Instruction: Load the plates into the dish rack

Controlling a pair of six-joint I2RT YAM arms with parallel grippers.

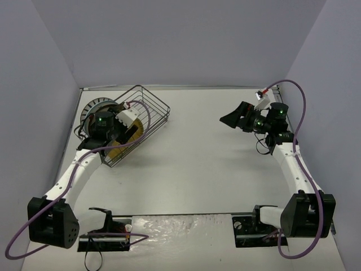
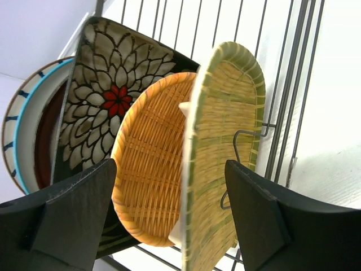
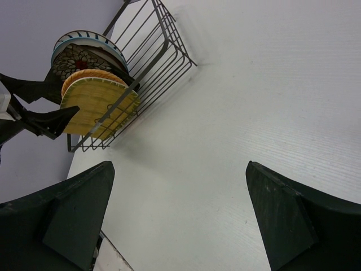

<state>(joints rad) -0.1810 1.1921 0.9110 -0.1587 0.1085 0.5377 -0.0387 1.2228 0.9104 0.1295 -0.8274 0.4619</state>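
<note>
The dish rack sat askew at the far left of the surface. At its left end six pieces stood on edge in a row: one striped-rim round plate, one blue-rimmed plate, one brown plate, one dark square plate with a flower pattern, one orange woven plate and one yellow-green woven plate. The left claw stood wide, its two fingers either side of the woven pair, gripping neither. The right claw, also wide and empty, hung over the surface well apart from the rack.
</note>
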